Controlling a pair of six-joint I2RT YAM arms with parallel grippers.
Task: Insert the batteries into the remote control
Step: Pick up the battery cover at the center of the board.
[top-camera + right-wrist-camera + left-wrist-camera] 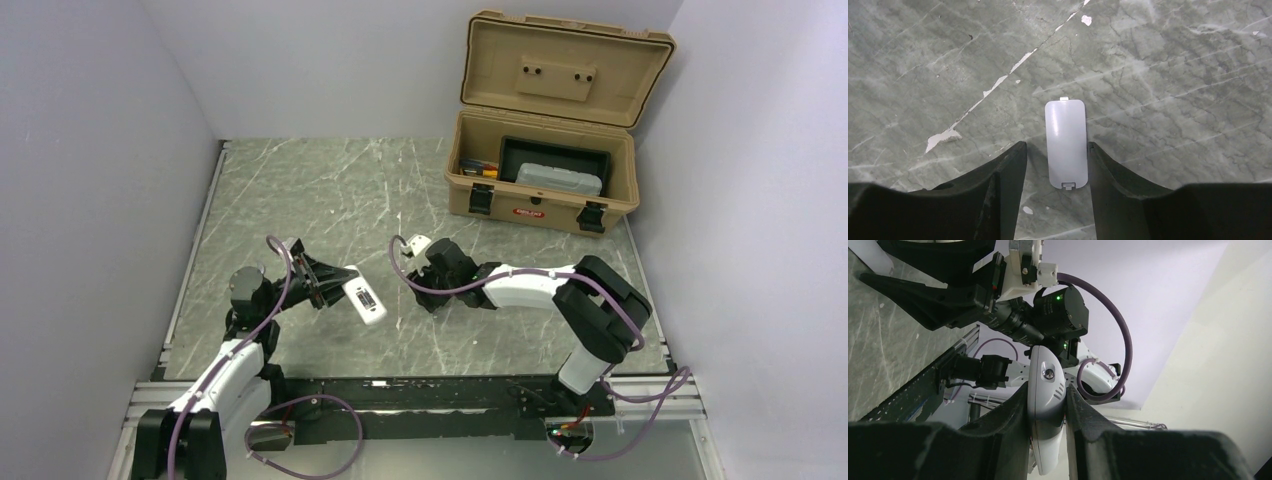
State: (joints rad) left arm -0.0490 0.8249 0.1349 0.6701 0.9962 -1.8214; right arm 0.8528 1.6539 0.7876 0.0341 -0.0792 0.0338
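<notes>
My left gripper (335, 281) is shut on the remote control (364, 300), a slim white handset held off the table with its open battery side up. In the left wrist view the fingers (1013, 410) clamp its white body (1047, 375) on both sides. My right gripper (430, 297) points down at the table, open. In the right wrist view its fingers (1008, 165) straddle a small white battery cover (1066, 144) lying flat on the table, with a gap on the left side. The batteries are in the remote's open compartment.
An open tan toolbox (545, 190) stands at the back right, holding a grey case (560, 180) and small coloured items (478, 170). The marble tabletop (330, 200) has white chipped spots. Walls close in on the left, back and right.
</notes>
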